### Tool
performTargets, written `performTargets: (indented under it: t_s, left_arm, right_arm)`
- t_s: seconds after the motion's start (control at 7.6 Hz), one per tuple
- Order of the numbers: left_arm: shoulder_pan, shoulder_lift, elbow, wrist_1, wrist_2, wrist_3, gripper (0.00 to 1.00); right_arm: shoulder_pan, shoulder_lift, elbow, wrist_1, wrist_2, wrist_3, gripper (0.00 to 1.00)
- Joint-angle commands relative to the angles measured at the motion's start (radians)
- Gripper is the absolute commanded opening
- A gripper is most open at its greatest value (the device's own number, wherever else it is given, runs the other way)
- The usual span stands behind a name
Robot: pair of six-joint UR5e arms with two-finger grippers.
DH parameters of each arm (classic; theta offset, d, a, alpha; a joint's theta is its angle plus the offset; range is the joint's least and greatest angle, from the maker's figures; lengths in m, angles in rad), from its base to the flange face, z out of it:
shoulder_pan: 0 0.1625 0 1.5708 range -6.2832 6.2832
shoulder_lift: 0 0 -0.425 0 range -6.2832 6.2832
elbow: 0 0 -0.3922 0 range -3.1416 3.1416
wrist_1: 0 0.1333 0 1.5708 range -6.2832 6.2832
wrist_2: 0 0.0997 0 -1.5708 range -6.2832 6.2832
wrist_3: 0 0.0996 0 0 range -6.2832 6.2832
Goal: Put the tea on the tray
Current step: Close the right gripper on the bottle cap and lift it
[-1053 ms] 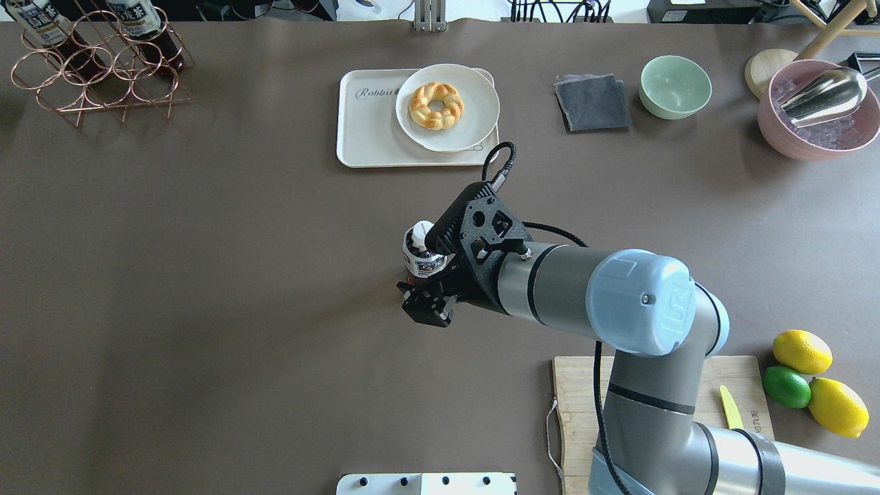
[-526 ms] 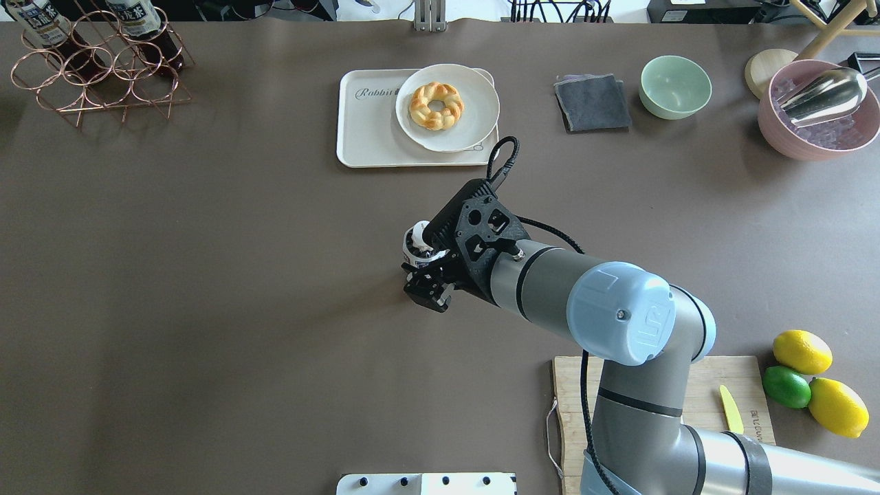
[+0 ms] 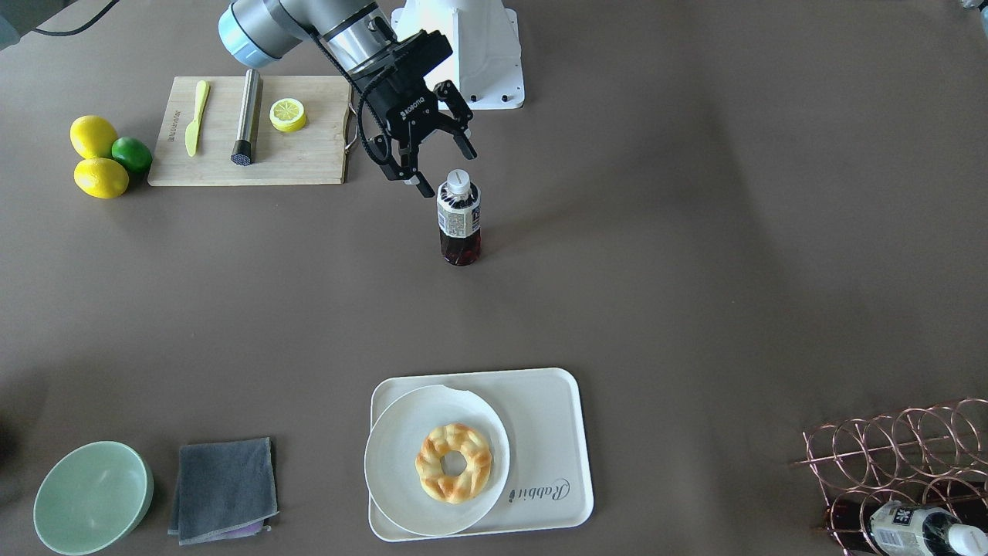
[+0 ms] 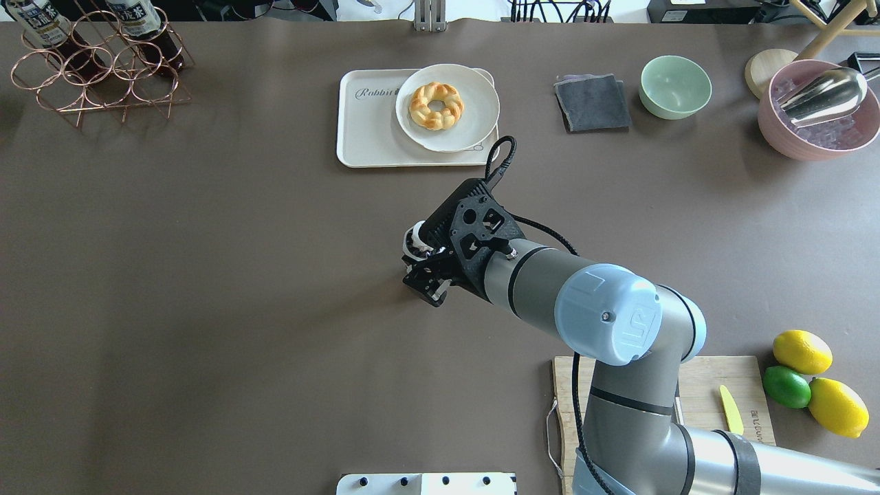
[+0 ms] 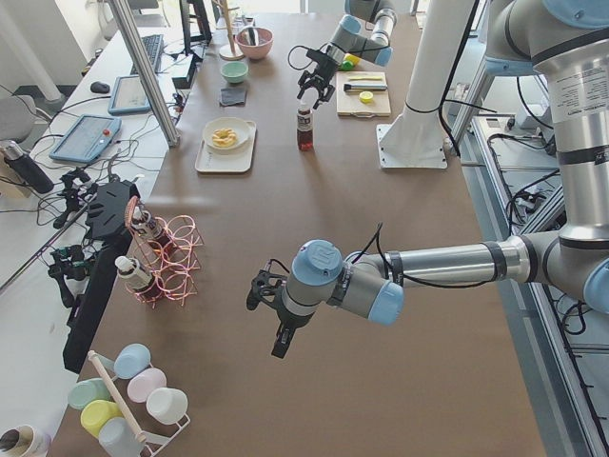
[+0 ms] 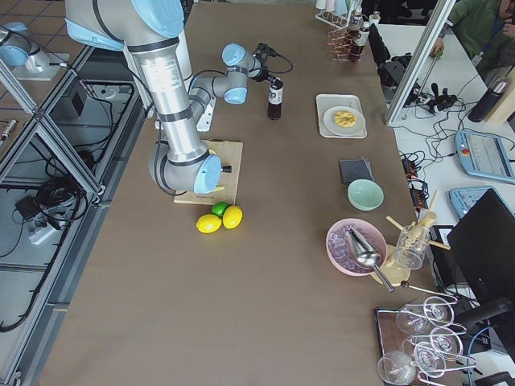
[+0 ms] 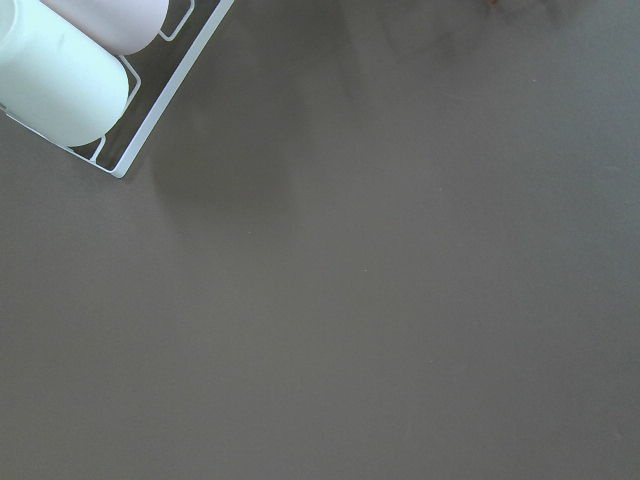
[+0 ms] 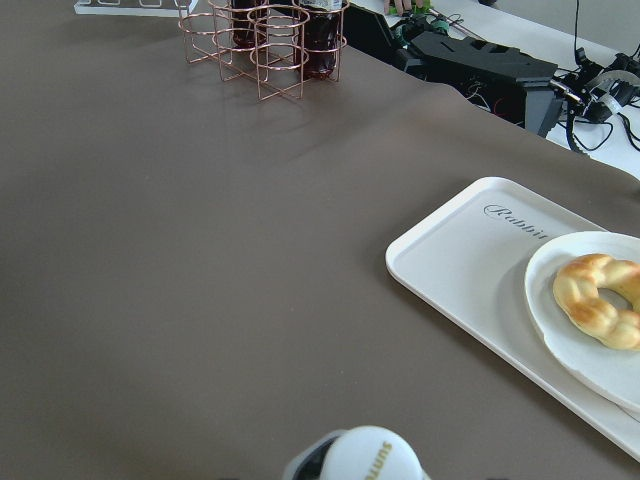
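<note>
Tea (image 3: pixel 458 220): small clear plastic bottle, dark brown liquid, white cap, upright on matte brown desk (image 3: pixel 695 270), well apart from the cream round-cornered tray (image 3: pixel 556 432). Right fingers (image 3: pixel 417 181) spread wide beside the cap, holding nothing. Round white plate (image 3: pixel 397 455) with a twisted ring pastry (image 3: pixel 454 462) overlaps one end of the tray. Left fingers (image 5: pixel 283 343): fully open

Right arm reaches from the robot-side edge toward the table centre, wrist angled downward. The right gripper (image 3: pixel 446 170) has its jaws spread wide. Left arm is stretched out low toward the table's left end. The left gripper (image 5: pixel 272 310) points downward, fingers fully open.
</note>
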Motion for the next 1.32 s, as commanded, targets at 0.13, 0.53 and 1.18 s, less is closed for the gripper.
performTargets:
  t_s: [0.13,0.53,1.18]
  left_arm:
    - [0.000,-0.001,0.000,0.001,-0.001,0.000,1.00]
    - [0.000,-0.001,-0.001,0.000,0.001,0.000,1.00]
    - [0.000,-0.001,-0.006,0.000,-0.001,-0.001,1.00]
  right_arm:
    - [-0.001,0.015,-0.017,0.001,-0.001,0.005,0.65]
    - [0.002,0.016,-0.014,0.001,-0.001,0.007,0.00]
    - [0.071,0.122,-0.066,-0.005,0.002,0.095,0.00]
